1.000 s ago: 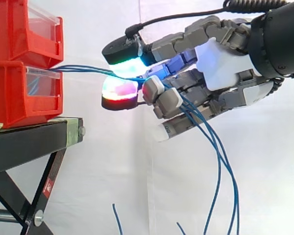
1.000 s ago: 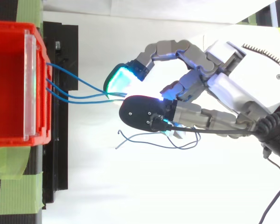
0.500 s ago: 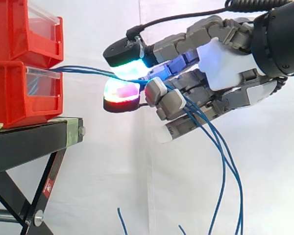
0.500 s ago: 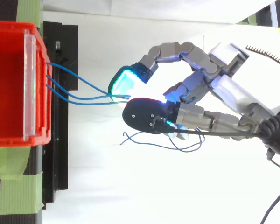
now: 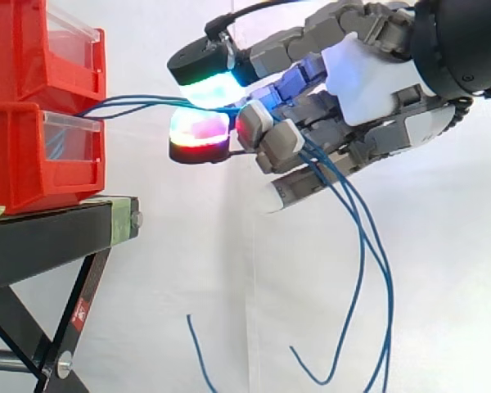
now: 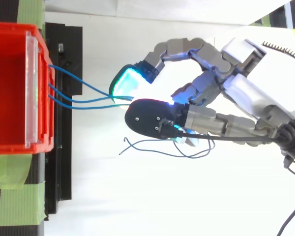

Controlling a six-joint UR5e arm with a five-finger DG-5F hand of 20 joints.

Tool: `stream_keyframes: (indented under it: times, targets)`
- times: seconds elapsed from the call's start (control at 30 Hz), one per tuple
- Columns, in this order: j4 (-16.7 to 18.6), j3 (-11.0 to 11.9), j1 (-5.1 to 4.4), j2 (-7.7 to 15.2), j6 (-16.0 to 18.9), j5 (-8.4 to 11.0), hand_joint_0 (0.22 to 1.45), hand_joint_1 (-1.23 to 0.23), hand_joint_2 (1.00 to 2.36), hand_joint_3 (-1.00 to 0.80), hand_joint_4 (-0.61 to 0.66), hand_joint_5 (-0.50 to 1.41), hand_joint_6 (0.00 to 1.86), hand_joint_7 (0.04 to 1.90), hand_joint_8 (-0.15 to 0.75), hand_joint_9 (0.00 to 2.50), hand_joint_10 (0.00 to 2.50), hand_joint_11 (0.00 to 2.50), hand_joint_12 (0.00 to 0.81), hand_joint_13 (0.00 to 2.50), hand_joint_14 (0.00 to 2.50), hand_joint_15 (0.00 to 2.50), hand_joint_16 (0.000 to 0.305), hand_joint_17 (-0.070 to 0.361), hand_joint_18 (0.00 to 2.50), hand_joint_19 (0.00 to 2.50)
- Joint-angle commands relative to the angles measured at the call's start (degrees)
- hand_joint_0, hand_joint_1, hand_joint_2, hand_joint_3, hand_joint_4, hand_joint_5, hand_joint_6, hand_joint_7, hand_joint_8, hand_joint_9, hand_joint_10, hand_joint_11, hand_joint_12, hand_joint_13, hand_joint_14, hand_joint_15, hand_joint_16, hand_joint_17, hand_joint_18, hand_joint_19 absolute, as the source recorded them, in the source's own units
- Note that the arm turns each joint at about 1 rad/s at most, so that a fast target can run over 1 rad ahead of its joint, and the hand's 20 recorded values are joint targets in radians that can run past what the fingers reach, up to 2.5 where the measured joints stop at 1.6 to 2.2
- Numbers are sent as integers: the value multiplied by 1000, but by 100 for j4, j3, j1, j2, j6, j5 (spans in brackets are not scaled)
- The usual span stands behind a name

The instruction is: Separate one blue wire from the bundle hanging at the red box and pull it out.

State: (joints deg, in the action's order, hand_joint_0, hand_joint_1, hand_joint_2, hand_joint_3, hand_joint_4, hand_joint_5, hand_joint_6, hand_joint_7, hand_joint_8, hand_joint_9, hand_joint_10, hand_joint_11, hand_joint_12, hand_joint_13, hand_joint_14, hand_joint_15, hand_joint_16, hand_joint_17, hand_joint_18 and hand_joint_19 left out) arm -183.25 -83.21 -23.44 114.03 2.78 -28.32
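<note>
Three blue wires (image 6: 81,93) leave the front of the lower red box (image 5: 41,155) and run right as a bundle (image 5: 139,103) to my hand (image 5: 368,82). In the side view my glowing fingertips (image 5: 200,135) are pinched together on the wires a short way right of the box. The thumb and fingers are curled round them. Behind the pinch the wires pass through the fingers and hang down in long loops (image 5: 368,270). From above, the three wires converge at the green-lit fingertip (image 6: 125,83).
A second red box (image 5: 45,49) is stacked on the lower one. Both rest on a black stand (image 5: 57,237) with green tape (image 6: 19,204) on it. Loose wire ends (image 5: 198,360) dangle low before the white curtain.
My hand has risen a little with the wires still pinched, so the bundle now slopes up from the box. The hanging loops swung and their ends lifted.
</note>
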Motion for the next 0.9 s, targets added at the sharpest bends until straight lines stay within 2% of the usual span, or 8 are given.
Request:
stream_keyframes:
  times: [0.0, 0.17, 0.23, 0.57, 0.6, 0.87]
  targets:
    - [-255, 41, 6, -39, -14, -7, 623, -758, 1027, -79, 103, -174, 852, 831, 367, 1339, 16, 1383, 394, 1428, 11, 1552, 44, 99, 911, 495]
    - [-510, 50, 6, -100, -5, -16, 618, -757, 1028, -64, 105, -174, 853, 828, 368, 1340, 16, 1382, 400, 1430, 10, 1542, 44, 99, 910, 498]
    - [-580, 41, 6, -197, -23, 2, 617, -756, 1028, -59, 104, -174, 853, 836, 366, 1339, 16, 1385, 405, 1430, 10, 1552, 44, 99, 910, 498]
    - [-703, 50, 33, -241, -58, 28, 616, -752, 1027, -57, 111, -174, 856, 829, 365, 1345, 15, 1391, 400, 1431, 11, 1539, 44, 99, 910, 497]
    - [-773, 50, 59, -241, -75, 63, 616, -752, 1027, -57, 111, -174, 856, 828, 367, 1345, 14, 1389, 399, 1429, 11, 1549, 44, 99, 910, 497]
    - [-931, 76, 85, -241, -111, 257, 612, -749, 1027, -43, 124, -175, 861, 830, 373, 1337, 14, 1385, 408, 1429, 9, 1537, 45, 101, 915, 500]
